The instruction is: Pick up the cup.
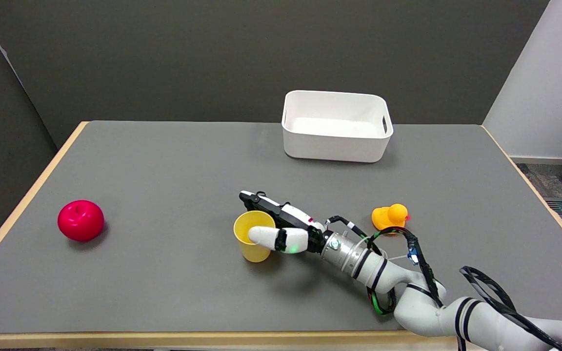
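Inspector: Right hand (pixel 281 226) observed at the yellow cup (pixel 253 242), near the middle of the grey table (pixel 164 170). A white-tipped thumb lies across the cup's near wall; black-and-white fingers (pixel 256 201) run along its far rim. The hand brackets the cup on both sides.

Clerk: Is it grasping?

Inspector: It does not appear to be grasping the cup yet, thumb and fingers open at opposite walls. The cup stands upright, mouth open upward, base on the table.

Clerk: Items further out?

Inspector: An orange-yellow rubber duck (pixel 390 216) sits right of the hand, just behind the wrist, apart from the cup. A white bin (pixel 335 141) with handle cutouts stands at the far side, right of centre. A red apple (pixel 80 220) rests well to the left.

Clerk: Any markings or labels?

Inspector: No legible writing on any item. A green light shows at the wrist.
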Tool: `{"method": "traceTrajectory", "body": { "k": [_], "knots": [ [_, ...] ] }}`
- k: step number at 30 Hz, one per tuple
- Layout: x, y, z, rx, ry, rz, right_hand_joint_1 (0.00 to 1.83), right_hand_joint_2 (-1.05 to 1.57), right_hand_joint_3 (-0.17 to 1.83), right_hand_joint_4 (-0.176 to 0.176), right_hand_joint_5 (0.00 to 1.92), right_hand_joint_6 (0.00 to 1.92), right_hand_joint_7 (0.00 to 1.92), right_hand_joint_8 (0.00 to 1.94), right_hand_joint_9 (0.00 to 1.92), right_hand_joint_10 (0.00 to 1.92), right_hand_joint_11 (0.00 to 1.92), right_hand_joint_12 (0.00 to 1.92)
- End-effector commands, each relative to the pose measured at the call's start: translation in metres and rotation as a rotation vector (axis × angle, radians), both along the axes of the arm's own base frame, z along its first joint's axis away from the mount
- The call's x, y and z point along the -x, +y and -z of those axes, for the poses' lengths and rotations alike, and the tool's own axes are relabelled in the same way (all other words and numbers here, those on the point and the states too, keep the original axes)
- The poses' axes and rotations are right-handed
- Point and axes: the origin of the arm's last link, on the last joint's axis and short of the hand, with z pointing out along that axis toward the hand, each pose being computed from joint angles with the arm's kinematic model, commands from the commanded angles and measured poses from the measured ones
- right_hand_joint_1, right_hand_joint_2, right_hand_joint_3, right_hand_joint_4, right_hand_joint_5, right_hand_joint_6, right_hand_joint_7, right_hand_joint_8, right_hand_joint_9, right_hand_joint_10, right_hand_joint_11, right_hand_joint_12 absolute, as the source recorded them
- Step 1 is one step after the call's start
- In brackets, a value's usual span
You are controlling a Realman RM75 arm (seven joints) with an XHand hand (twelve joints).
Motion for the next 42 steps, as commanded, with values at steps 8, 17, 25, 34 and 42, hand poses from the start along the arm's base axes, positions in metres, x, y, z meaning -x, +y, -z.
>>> {"method": "traceTrajectory", "body": {
  "k": [8,17,25,34,42],
  "knots": [
    [-0.0009,-0.0055,0.0034,-0.019,0.039,-0.021,0.69,0.61,0.74,-0.136,0.0,0.0,0.0,0.0,0.0,0.0,0.0,0.0],
    [-0.0012,-0.0051,0.0049,-0.036,0.059,-0.031,0.68,0.58,0.69,-0.122,0.0,0.0,0.0,0.0,0.0,0.0,0.0,0.0],
    [-0.0007,-0.0042,0.006,-0.04,0.054,-0.027,0.89,0.57,0.73,-0.117,0.0,0.0,0.0,0.0,0.0,0.0,0.0,0.0],
    [-0.0003,-0.0056,0.0063,-0.044,0.071,-0.027,1.03,0.57,0.75,-0.115,0.0,0.0,0.0,0.0,0.0,0.0,0.0,0.0],
    [-0.0003,-0.0061,0.0064,-0.04,0.071,-0.026,1.13,0.57,0.86,-0.116,0.0,0.0,0.0,0.0,0.0,0.0,0.0,0.05]
  ]
}}
